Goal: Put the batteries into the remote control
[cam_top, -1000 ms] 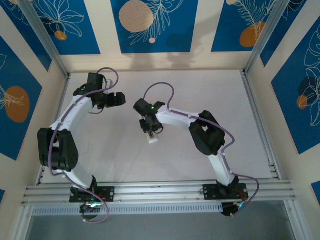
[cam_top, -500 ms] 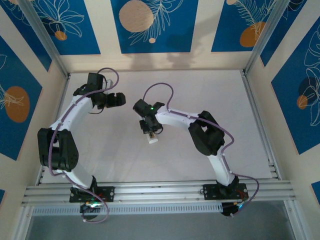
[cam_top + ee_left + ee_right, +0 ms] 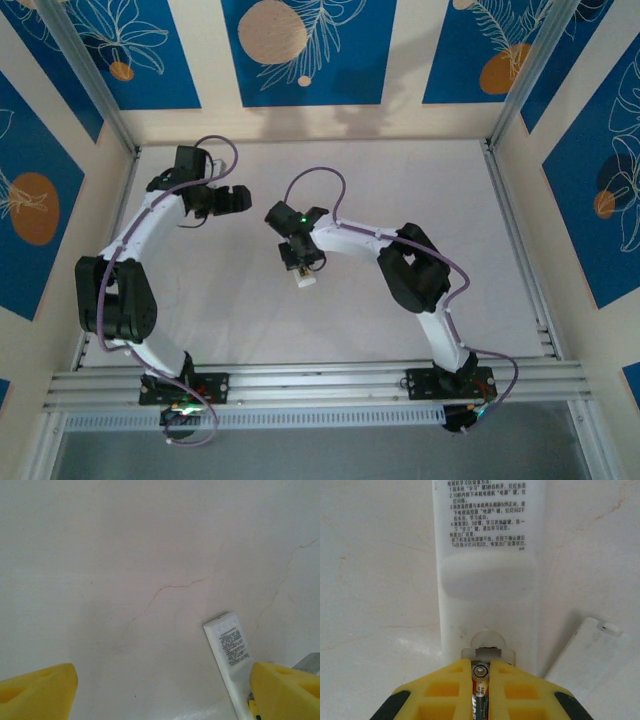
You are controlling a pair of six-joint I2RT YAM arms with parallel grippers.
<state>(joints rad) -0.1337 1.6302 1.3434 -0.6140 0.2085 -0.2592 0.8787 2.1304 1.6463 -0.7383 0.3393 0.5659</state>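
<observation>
the right gripper [image 3: 481, 672] is pinching a battery [image 3: 480, 697] between its yellow fingers, jaws nearly together around it. the battery's metallic end points straight ahead. the remote control [image 3: 487, 580] lies beneath and in front of the fingertips, back side up, its long axis running away from the gripper in line with the battery. the open battery slot [image 3: 487, 651] at the remote's near end sits under the fingers and the battery, its notched end just ahead of the battery tip, so the coming move looks like a short push forward along that axis. a loose white cover [image 3: 585, 652] lies just to the gripper's right, beside the remote and seemingly out of the way. the left gripper [image 3: 160, 695] hangs spread wide and empty, the remote ahead to its right; the right arm is nearer.
</observation>
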